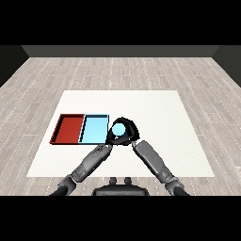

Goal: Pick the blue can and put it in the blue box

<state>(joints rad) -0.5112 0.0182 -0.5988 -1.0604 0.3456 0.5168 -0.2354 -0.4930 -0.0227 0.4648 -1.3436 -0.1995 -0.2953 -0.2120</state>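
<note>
The blue can (119, 129) shows its pale blue top just to the right of the light blue tray (94, 129), near the tray's right rim. My right hand (131, 130) comes in from the lower right and curls round the can, with black fingers arching over its far side. My left hand (111, 137) sits close against the can's lower left side, its fingers relaxed, and it overlaps the tray's right edge. The can's body is hidden by both hands. I cannot tell whether the can rests on the table or is lifted.
A red tray (68, 128) lies directly left of the blue tray, sharing a wall with it. Both trays hold nothing. The white table (155, 108) spreads wide to the right and behind the hands, with grey plank floor around it.
</note>
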